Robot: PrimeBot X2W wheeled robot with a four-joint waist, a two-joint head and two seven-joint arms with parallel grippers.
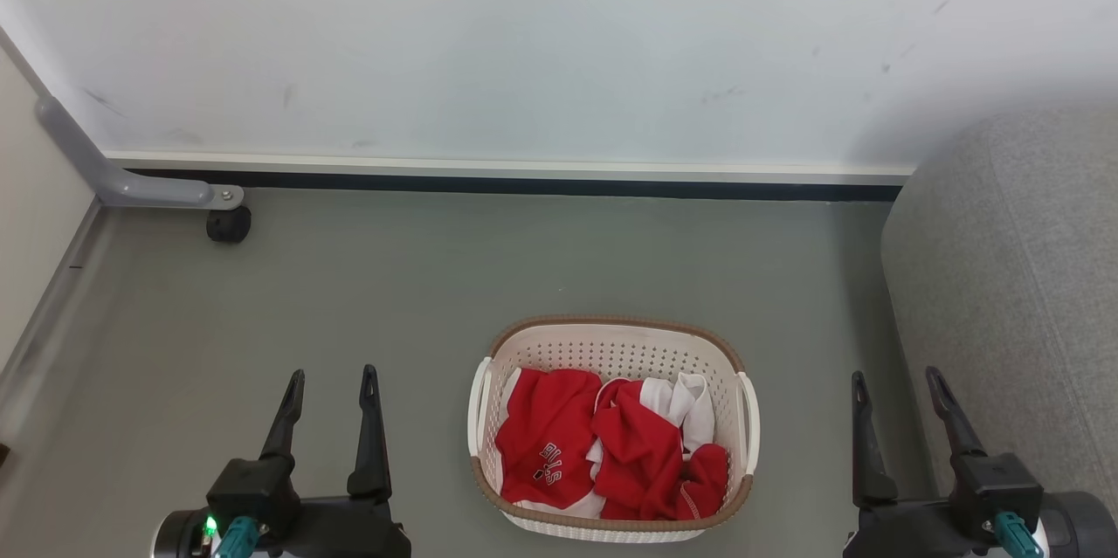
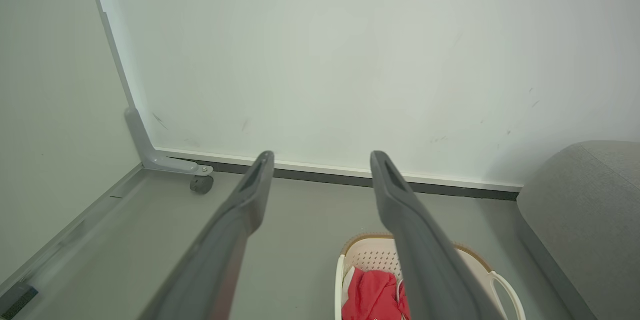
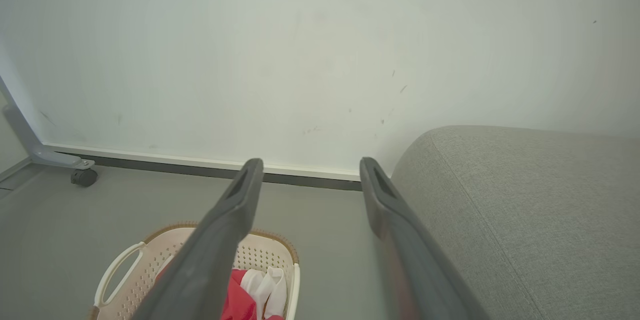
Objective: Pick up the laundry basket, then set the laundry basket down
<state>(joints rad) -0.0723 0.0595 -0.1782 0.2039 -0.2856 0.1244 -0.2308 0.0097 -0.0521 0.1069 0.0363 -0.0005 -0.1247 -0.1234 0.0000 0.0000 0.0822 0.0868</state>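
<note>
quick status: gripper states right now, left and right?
Left gripper: open, holding nothing, clear of the laundry basket.
Right gripper: open, holding nothing, also clear of it.

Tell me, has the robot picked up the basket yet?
Not yet, it seems. Nothing looks done: the laundry basket sits on the floor with red and white clothes inside. In hand: the left gripper and right gripper are open, one on each side of it, touching nothing. Left to do: grab its white handles, lift it, then set it down.
</note>
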